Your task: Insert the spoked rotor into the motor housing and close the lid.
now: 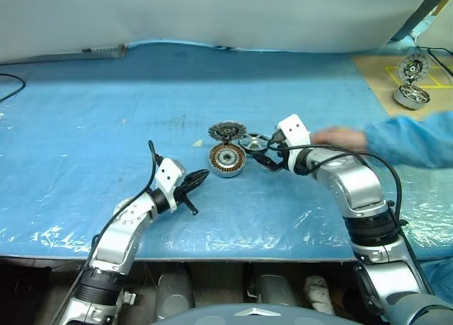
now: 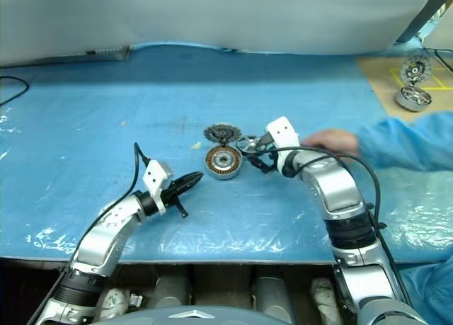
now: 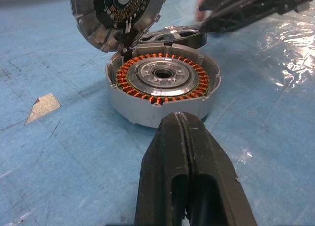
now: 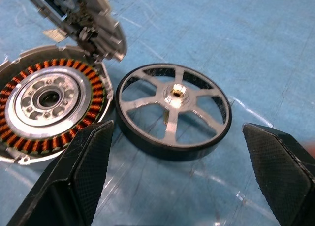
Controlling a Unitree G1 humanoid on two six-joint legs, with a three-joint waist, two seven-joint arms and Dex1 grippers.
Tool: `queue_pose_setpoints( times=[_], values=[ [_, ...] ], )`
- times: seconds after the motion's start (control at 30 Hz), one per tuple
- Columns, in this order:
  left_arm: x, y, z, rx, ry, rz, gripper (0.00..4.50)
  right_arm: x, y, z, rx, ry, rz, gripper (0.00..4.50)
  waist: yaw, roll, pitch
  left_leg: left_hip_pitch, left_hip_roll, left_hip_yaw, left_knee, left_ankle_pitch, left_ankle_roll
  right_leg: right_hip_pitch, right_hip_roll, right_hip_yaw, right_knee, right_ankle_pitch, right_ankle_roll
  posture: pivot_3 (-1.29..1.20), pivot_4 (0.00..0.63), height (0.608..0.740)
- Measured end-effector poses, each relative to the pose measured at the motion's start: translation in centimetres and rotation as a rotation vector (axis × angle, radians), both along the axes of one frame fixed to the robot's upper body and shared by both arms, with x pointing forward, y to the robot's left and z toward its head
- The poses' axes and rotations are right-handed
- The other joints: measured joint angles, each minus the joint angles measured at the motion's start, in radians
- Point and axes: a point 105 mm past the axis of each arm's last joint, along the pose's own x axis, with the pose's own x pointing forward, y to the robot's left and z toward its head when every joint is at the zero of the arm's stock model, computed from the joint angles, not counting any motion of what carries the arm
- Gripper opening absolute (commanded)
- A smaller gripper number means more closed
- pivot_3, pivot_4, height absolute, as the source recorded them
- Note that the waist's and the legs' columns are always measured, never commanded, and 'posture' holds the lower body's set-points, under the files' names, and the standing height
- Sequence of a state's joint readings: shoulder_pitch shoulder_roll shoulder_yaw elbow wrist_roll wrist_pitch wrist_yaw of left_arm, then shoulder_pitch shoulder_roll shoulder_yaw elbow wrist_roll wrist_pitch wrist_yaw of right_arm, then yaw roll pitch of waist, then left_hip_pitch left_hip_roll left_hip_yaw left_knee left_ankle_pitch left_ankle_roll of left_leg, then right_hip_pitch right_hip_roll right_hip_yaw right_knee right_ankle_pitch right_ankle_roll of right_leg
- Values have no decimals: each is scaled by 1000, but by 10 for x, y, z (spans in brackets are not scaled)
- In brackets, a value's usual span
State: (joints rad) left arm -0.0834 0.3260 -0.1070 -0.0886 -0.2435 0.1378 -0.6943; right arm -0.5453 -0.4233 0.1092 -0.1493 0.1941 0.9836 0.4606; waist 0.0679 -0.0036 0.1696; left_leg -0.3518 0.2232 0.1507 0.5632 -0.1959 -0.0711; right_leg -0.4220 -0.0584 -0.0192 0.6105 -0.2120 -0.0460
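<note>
Nearest the front edge of the blue-covered table [image 1: 85,127], the left gripper [image 1: 196,178] is seen with its two black fingers pressed together, empty, held low and pointed toward the housing [image 1: 227,159] from a short way off.

The housing sits near the middle of the table, standing open. It is a short silver-grey cup; inside, a ring of orange copper windings surrounds a silver hub with a dark bore at its centre. The rotor [image 4: 173,110] lies flat on the sheet just beside the housing, on its right, and the two may be touching, though that cannot be settled. It is a flat wheel with a black rim, silver spokes and a small brass-coloured centre in the hub, a little narrower than the cup.

The right gripper [image 4: 177,174] is spread wide, its textured black fingers [image 4: 81,177] standing either side of the rotor without touching it; nothing is held.

Just behind the housing, the lid [image 1: 226,132] is tilted up on its hinge at the housing's far rim. It is a grey disc with a finned, toothed edge and a dark centre.

Farther right, a person's hand [image 1: 340,137] in a blue sleeve [image 1: 414,137] reaches over the table. At the far right corner, a second motor [image 1: 413,81] rests on a brown board [image 1: 375,73].
</note>
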Motion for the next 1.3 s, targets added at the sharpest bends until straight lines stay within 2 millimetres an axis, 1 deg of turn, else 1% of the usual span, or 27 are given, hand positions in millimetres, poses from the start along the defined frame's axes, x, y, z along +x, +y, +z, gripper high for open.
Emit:
queue_pose_setpoints(
  times=[0.13,0.23,0.33,0.73,0.93,1.17,1.3],
  values=[
    [-1,1,-2,1,-1,3,0,10,-4,8,18,-4,-28,4484,1,0,0,0,0,0,0,0,0,0,0,0,0,0,0,0,150,740],
    [0,1,-2,2,-4,5,0,12,-3,5,29,12,-33,4484,1,0,0,0,0,0,0,0,0,0,0,0,0,0,0,0,150,740],
    [0,2,-3,3,-4,6,0,12,-3,2,32,23,-38,4484,1,0,0,0,0,0,0,0,0,0,0,0,0,0,0,0,150,740],
    [0,3,-5,8,-3,6,0,13,-2,1,37,23,-45,4484,0,0,0,0,0,0,0,0,0,0,0,0,0,0,0,0,150,740],
    [0,4,-6,9,-2,7,0,11,-4,-3,33,32,-59,4484,1,0,0,0,0,0,0,0,0,0,0,0,0,0,0,0,150,740],
    [0,3,-5,10,-5,-3,0,13,-7,-2,29,22,-79,4484,1,0,0,0,0,0,0,0,0,0,0,0,0,0,0,0,150,740],
    [1,2,-3,10,-11,-9,0,15,-14,3,43,1,-109,4484,1,0,0,0,0,0,0,0,0,0,0,0,0,0,0,0,150,740]
  ],
)
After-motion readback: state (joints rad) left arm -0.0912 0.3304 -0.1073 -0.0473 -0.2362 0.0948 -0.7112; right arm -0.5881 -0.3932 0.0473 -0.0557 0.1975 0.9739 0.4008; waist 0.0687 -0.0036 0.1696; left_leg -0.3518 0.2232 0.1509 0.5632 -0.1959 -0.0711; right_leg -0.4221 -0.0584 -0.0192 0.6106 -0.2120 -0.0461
